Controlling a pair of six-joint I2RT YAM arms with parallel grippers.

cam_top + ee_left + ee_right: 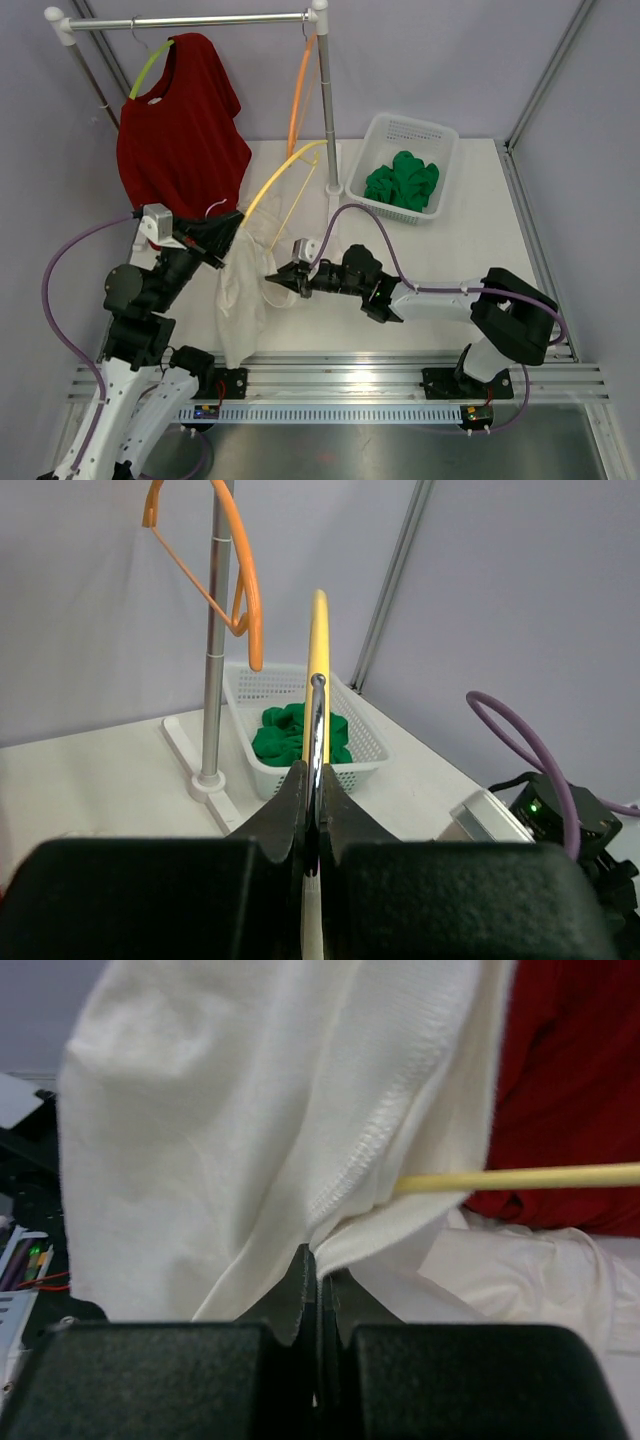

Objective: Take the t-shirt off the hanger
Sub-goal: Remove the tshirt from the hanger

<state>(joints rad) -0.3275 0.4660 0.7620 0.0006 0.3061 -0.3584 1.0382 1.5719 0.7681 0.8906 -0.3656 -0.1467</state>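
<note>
A white t-shirt [240, 295] droops from a yellow hanger [285, 170] that slants over the table, away from the rail. My left gripper [225, 232] is shut on the hanger's metal hook [316, 720], and the yellow arm [318, 640] rises past the fingertips. My right gripper [275, 280] is shut on a fold of the white t-shirt [250, 1110] near its stitched hem. The hanger's yellow bar [520, 1177] pokes out of the cloth just right of and above those jaws [318, 1260].
A red t-shirt [180, 130] hangs on a green hanger [150, 70] from the rail [190, 20]. An empty orange hanger [300, 90] hangs beside the rack's right post [325, 100]. A white basket [440, 150] with green cloth [402, 180] stands at back right.
</note>
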